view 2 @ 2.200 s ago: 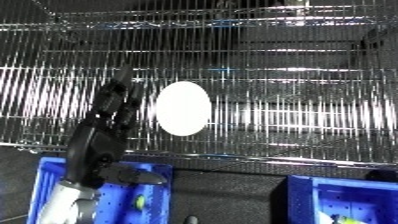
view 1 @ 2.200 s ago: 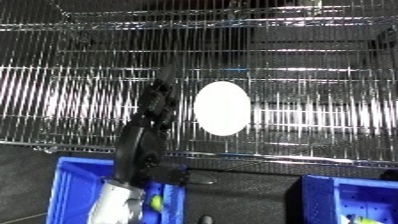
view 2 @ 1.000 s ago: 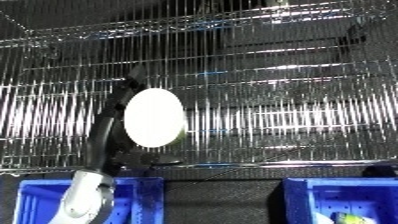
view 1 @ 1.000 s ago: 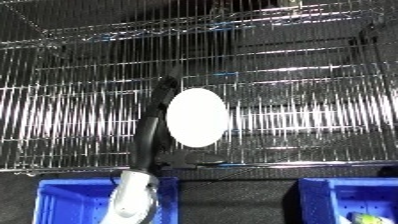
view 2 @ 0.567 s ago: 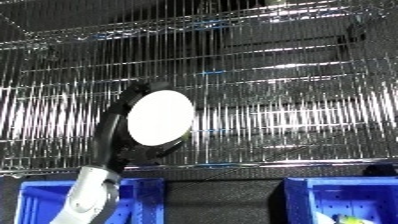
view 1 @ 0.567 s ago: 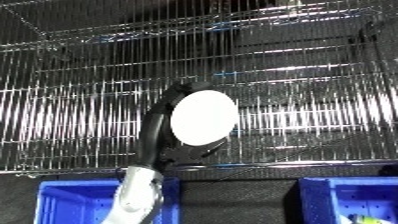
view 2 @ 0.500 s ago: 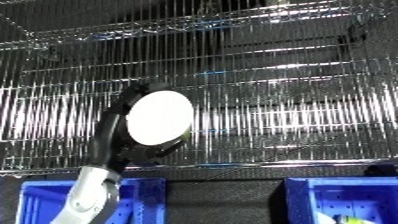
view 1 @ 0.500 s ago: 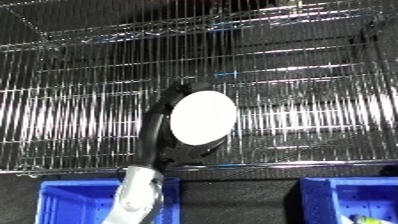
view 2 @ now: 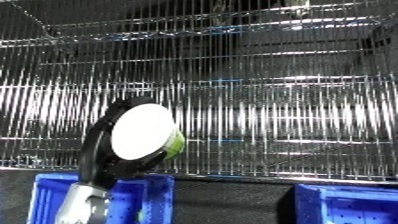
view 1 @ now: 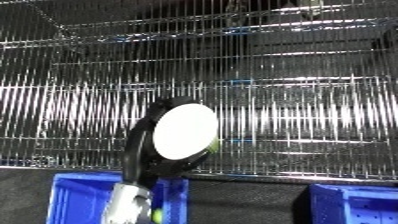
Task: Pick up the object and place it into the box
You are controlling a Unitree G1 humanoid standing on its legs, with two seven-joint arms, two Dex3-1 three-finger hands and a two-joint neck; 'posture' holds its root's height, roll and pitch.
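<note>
Disc (view 1: 185,131) (hand-held (view 1: 142,150)) above bin (view 1: 75,192)

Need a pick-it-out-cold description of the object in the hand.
Start at the wire shelf filling the view, then drop to the blue bin at lower left. Just above it the black left hand holds a container with a round white face; its green side edge sets it apart.

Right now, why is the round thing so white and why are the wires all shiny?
In the left eye view, the round object in the left hand is washed out to plain white by bright light. In the right eye view, a green edge shows at its side, and glare streaks run across the wire shelf; the blue bins below stay vivid.
</note>
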